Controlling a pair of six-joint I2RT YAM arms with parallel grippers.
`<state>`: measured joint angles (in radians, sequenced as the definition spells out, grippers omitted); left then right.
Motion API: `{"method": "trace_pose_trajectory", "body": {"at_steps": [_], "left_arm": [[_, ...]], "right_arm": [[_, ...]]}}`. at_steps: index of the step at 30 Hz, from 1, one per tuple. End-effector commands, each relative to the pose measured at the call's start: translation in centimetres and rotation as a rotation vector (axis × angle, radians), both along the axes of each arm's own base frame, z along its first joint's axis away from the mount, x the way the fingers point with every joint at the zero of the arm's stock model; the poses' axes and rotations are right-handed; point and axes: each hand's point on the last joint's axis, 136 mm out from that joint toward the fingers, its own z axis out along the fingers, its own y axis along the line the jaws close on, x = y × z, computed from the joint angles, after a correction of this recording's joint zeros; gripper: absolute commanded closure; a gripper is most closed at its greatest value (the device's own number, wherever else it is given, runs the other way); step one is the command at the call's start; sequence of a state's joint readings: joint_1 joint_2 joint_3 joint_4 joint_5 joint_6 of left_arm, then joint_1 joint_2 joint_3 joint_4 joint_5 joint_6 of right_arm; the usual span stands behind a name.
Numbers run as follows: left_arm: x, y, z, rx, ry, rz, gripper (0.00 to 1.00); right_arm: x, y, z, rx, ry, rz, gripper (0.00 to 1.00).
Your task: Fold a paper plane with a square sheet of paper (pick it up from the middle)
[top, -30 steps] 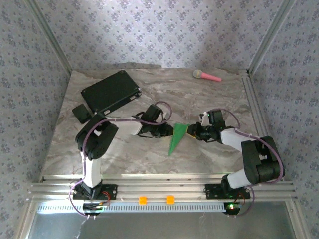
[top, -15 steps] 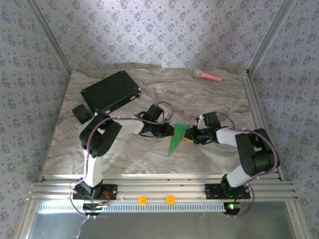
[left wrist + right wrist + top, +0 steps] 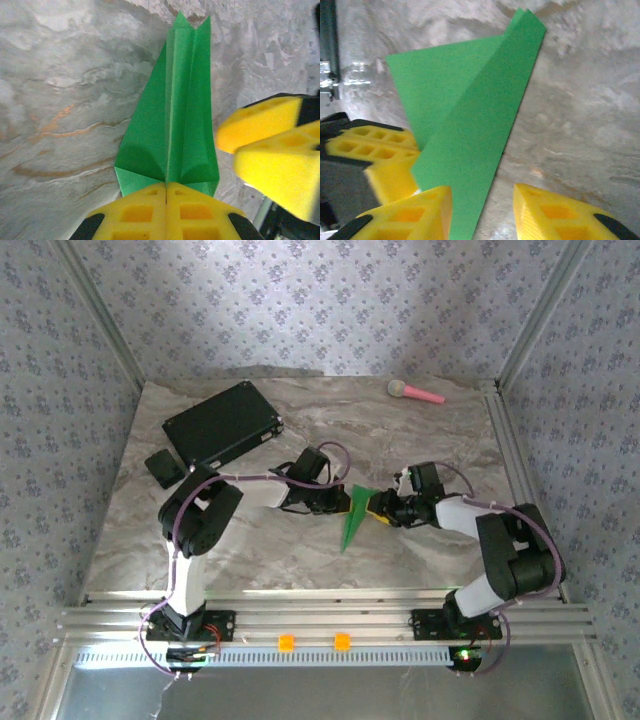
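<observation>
the wide end of the paper plane (image 3: 172, 125) is lying hidden between the pressed-together pads of the left tool (image 3: 166, 194), whose body is being cut off by the bottom edge. just right of the paper plane, the right tool (image 3: 235, 149) is showing blurred and cropped. from the right wrist, the paper plane's near end is being cropped too, and it is covering part of the left tool behind it. from above, both tools' tips at the paper plane are showing too small to judge.

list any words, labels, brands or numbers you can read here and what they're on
No readable text anywhere in these views.
paper plane: plain green, unmarked.
black case: no legible mark.
pink toy: too small to tell.
</observation>
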<state>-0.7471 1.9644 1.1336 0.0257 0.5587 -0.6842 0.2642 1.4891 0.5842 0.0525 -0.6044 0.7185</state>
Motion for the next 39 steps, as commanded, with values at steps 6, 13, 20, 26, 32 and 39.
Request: {"method": "trace_pose_trajectory", "body": {"at_steps": [6, 13, 20, 26, 32, 39], "left_arm": [[0.5, 2.6, 3.6, 0.243, -0.268, 0.074, 0.98], [-0.2, 2.9, 3.9, 0.262, -0.286, 0.100, 0.98], [-0.3, 3.2, 3.8, 0.269, -0.289, 0.122, 0.98], [-0.3, 3.7, 3.5, 0.297, -0.290, 0.126, 0.97], [-0.6, 4.0, 2.9, 0.315, -0.272, 0.124, 0.94], [-1.1, 4.2, 3.0, 0.330, -0.266, 0.100, 0.77]], "right_arm": [[1.3, 1.6, 3.0, 0.023, -0.034, -0.040, 0.52], [1.8, 3.2, 2.8, -0.020, -0.009, -0.054, 0.52], [1.4, 4.9, 1.0, -0.007, 0.065, 0.000, 0.58], [1.2, 4.6, -0.4, -0.037, 0.118, -0.003, 0.62], [1.6, 4.8, -0.1, -0.004, 0.115, 0.008, 0.75], [1.7, 5.3, 0.3, 0.024, 0.103, 0.026, 0.93]]}}
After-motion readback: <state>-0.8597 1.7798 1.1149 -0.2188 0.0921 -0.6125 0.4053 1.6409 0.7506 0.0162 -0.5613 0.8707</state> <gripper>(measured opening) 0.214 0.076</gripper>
